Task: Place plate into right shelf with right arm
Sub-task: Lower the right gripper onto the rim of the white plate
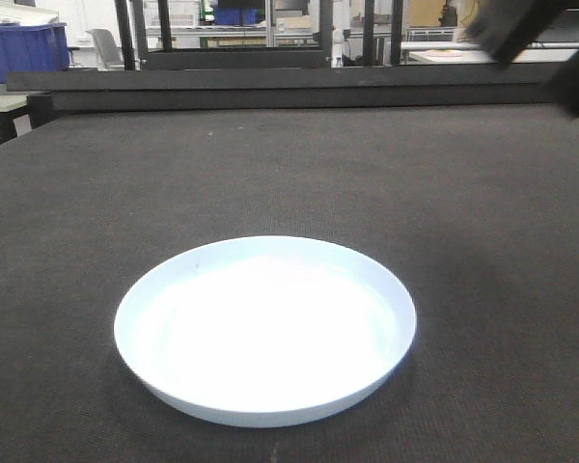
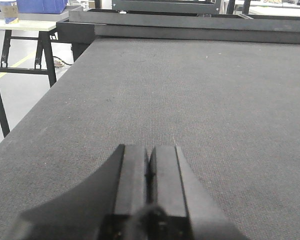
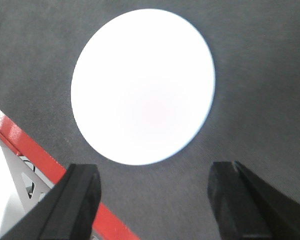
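Note:
The white plate (image 1: 264, 328) lies flat on the dark table top, near the front in the front view. From the right wrist view the plate (image 3: 142, 85) shows as a bright round disc below and ahead of my right gripper (image 3: 155, 182), which is open wide and holds nothing. A blurred black piece of the right arm (image 1: 536, 39) crosses the top right corner of the front view. My left gripper (image 2: 149, 165) hovers low over bare table top, its fingers pressed together with nothing in them. The right shelf is out of view.
The table's red frame edge (image 3: 37, 150) runs diagonally under the right gripper's left finger. A black raised bar (image 1: 289, 87) bounds the table's far side. A side table (image 2: 25, 25) with blue bins stands at the far left.

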Action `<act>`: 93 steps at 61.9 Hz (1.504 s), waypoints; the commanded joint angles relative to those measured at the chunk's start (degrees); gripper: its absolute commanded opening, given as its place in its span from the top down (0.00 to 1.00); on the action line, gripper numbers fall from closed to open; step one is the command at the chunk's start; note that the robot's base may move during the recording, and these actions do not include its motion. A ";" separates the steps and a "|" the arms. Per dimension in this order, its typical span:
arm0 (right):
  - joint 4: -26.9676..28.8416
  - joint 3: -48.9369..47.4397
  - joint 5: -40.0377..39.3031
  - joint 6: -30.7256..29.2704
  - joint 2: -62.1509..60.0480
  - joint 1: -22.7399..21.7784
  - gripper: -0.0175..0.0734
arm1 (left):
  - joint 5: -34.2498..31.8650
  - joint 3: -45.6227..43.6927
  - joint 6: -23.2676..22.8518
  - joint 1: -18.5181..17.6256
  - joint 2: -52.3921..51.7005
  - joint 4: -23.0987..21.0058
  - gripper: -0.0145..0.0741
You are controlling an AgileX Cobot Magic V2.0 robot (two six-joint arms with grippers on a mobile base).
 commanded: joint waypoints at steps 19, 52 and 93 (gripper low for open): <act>-0.55 -1.90 -12.75 -0.97 15.43 6.97 0.19 | -5.03 0.46 -0.19 -0.49 -0.37 -0.33 0.89; -2.36 -1.90 -18.63 -0.97 21.23 6.92 0.31 | -5.03 0.46 -0.19 -0.49 -0.37 -0.33 0.89; -2.70 -1.90 -18.36 -0.97 24.68 6.92 0.45 | -5.03 0.46 -0.19 -0.49 -0.37 -0.33 0.89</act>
